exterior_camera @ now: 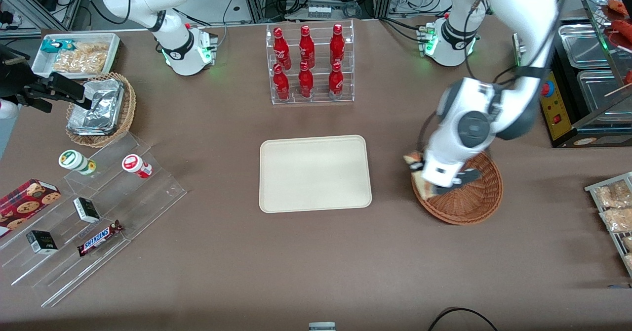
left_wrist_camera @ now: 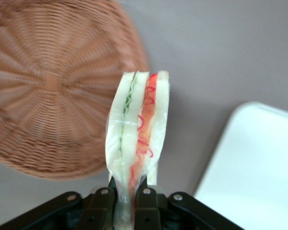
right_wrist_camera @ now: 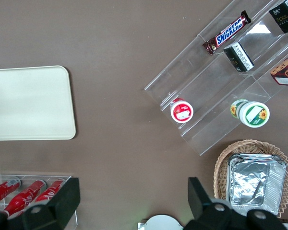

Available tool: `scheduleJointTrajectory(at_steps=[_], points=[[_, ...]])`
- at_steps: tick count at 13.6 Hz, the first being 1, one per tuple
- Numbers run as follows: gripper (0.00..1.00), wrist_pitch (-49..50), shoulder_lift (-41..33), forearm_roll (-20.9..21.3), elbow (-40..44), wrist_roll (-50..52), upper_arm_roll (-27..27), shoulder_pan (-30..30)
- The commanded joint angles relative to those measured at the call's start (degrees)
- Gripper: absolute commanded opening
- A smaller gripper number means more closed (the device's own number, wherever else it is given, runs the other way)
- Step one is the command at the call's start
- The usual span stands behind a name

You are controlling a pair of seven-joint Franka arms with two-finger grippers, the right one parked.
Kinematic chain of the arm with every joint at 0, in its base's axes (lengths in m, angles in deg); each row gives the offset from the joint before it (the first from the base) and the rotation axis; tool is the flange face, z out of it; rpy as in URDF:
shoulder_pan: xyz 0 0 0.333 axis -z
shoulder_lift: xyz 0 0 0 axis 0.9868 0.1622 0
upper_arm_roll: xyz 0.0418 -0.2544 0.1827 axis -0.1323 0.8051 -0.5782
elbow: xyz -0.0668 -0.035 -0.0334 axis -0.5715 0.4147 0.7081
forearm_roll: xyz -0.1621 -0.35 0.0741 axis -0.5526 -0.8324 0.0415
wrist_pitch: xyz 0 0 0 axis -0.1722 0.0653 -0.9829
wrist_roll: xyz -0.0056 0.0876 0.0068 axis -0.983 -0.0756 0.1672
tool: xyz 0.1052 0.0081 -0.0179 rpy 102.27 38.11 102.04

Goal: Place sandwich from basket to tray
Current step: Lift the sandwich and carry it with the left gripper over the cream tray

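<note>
Aloft, end effector (left_wrist_camera: 124, 203) on wedge sandwich (left_wrist_camera: 138, 129)

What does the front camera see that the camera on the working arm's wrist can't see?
Of these two views, only the front view shows the clear rack of red bottles, the Snickers bar and the tan wicker basket of foil packets. Only the wrist view clearly shows the end effector shut on the triangular white-bread sandwich, with its red and green filling layers. Both show the round reddish-brown wicker basket, now empty, and the flat cream-coloured tray.
</note>
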Motion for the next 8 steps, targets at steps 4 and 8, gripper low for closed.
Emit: scheduleJointTrajectory(at_steps=[4,8], points=[[0.1,1.7,13.1,1.2,15.0,5.2,-0.5,12.1],[0.1,1.5,18.6,0.9,22.2,9.8,-0.4,16.9]])
